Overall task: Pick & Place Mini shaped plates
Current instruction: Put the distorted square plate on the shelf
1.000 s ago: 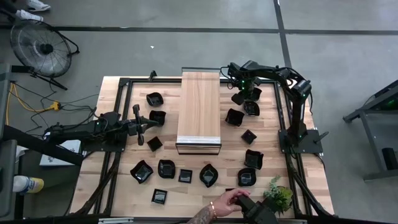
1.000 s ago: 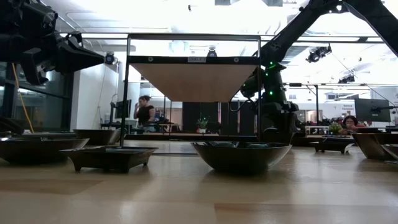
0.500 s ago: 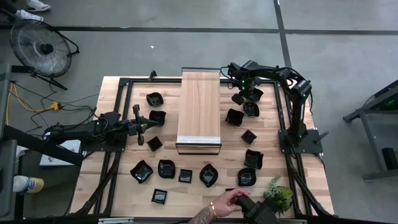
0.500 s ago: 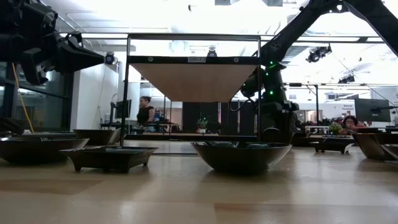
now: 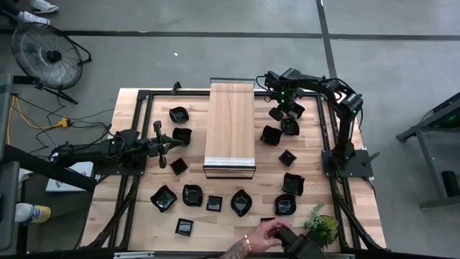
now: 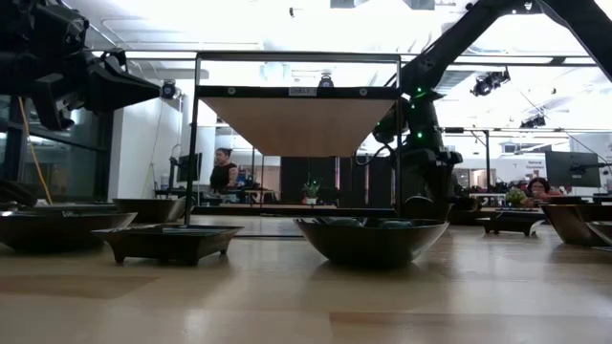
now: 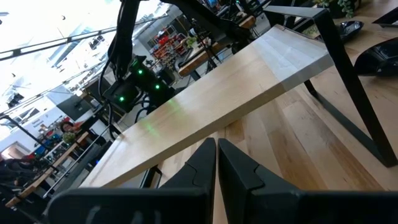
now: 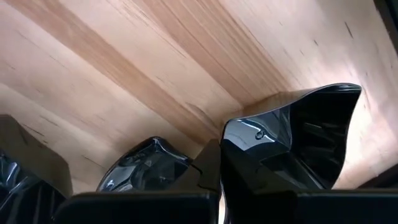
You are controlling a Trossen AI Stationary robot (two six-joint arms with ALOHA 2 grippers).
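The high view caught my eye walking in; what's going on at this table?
The right claw is shut on the rim of a small black plate at the table's far right, beside the raised wooden shelf. The left claw waits shut, empty. A person's hand rests at the near edge.

From above I see the raised wooden shelf standing mid-desk, splitting the two sides; its thin black legs leave a low gap beneath. Right of it, the mini shaped plates sit close together near the far edge, with the right tool in among them, so little bare wood is left there. The left tool hovers well above the plates near the shelf. A front row of plates runs across the near edge, where a person's hand and a small green plant block the right near corner. The far left corner is open wood.
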